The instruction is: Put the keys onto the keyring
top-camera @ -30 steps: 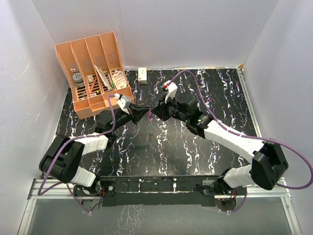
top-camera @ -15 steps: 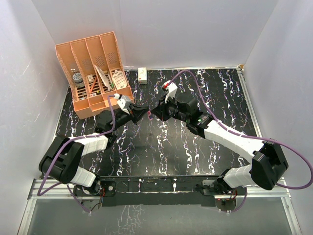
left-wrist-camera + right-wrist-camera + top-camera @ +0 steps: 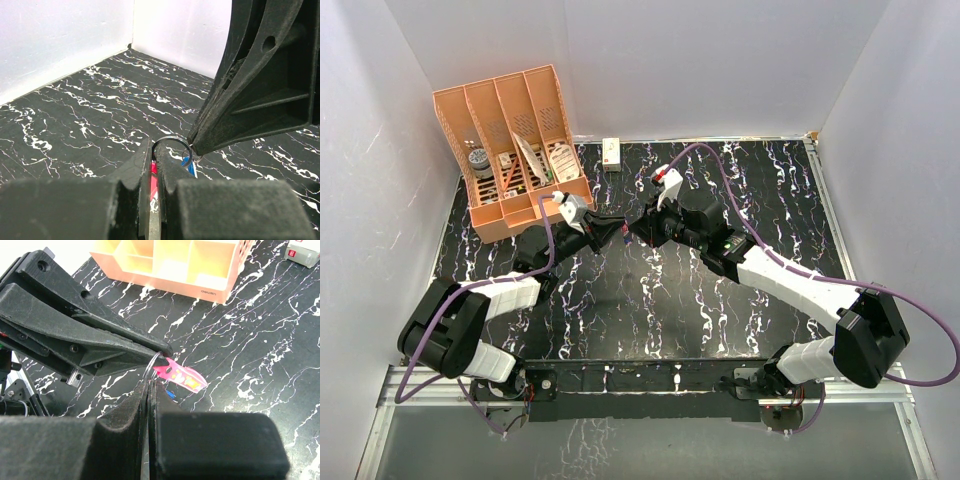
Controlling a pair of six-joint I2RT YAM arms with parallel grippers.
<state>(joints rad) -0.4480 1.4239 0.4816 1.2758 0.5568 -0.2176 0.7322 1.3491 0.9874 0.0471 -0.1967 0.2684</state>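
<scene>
The keyring is a red-pink tag on a thin metal ring. My left gripper is shut on the ring, which sticks out past its tips. My right gripper is shut with its tips against the ring. A thin pale sliver between its jaws looks like the silvery key, mostly hidden. The blue-headed key hangs just below the ring and also shows in the right wrist view. In the top view both grippers, left and right, meet tip to tip above the table's middle.
An orange compartment organizer with small items stands at the back left; it also shows in the right wrist view. A small white box sits by the back wall. The table is black marbled, with white walls around it.
Almost nothing. Both grippers stay tip to tip at the same spot; the left wrist has shifted very slightly.
</scene>
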